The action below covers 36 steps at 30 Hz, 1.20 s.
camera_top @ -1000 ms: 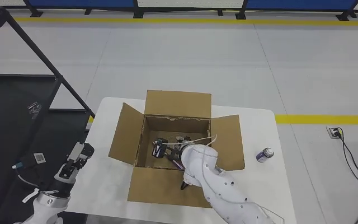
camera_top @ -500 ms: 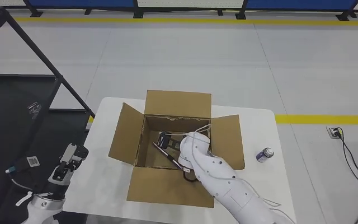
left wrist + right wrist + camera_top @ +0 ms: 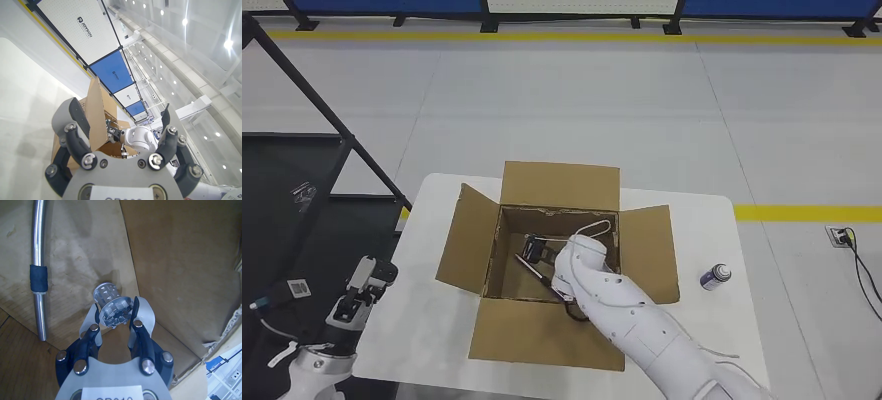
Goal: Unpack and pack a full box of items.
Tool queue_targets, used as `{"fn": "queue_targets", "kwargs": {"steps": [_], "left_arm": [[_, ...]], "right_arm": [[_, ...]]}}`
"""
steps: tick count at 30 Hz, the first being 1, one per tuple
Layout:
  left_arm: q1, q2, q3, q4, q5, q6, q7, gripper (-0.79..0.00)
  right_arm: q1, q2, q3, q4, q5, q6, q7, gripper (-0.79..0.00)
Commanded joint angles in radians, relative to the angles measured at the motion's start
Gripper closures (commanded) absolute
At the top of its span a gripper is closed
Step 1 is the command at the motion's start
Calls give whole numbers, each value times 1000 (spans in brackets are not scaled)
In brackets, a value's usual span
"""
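- Since the right gripper (image 3: 116,309) is down inside the cardboard box (image 3: 179,256), I'd say this is the unpacking half, with a pick underway.
- Its two fingers are around a small silvery metal part (image 3: 106,294), a ribbed little cylinder with a wider toothed flange. The pads stand on both sides of the flange without squeezing it yet, which makes sense because that's the widest, flattest bit to grab.
- The part is down near the box floor, and I can't tell whether it's touching the cardboard or just off it.
- Just beyond it, a shiny metal tube (image 3: 37,247) with a dark tape band (image 3: 38,278) lies flat on the floor. It's apart from the fingers, so it probably waits its turn.
- All four flaps are folded outward, leaving the arm room to come in from above.
- The box stands mid-table (image 3: 442,330), and a small spray can (image 3: 715,276) stands upright out to the side, well clear of it.
- Farthest off, the left gripper (image 3: 121,111) hangs past the table's edge with its fingers spread wide and nothing between them. My guess is it's parked there to keep out of the way.
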Motion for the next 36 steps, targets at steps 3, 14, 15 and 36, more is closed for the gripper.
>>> {"fn": "queue_targets", "kwargs": {"steps": [3,14,15,36], "left_arm": [[-3,0,5,1,4,2,1,-785],[-9,2,10,-6,13,13,5,-785],[-9,2,10,-7,14,14,5,-785],[-37,4,31,8,18,29,12,-785]], "right_arm": [[3,-10,-11,9,-4,-1,0,-720],[-32,-11,-1,-140,-70,44,35,-785],[-40,-8,8,-160,-70,44,39,-785],[-121,55,289,-276,172,-145,-33,-785]]}}
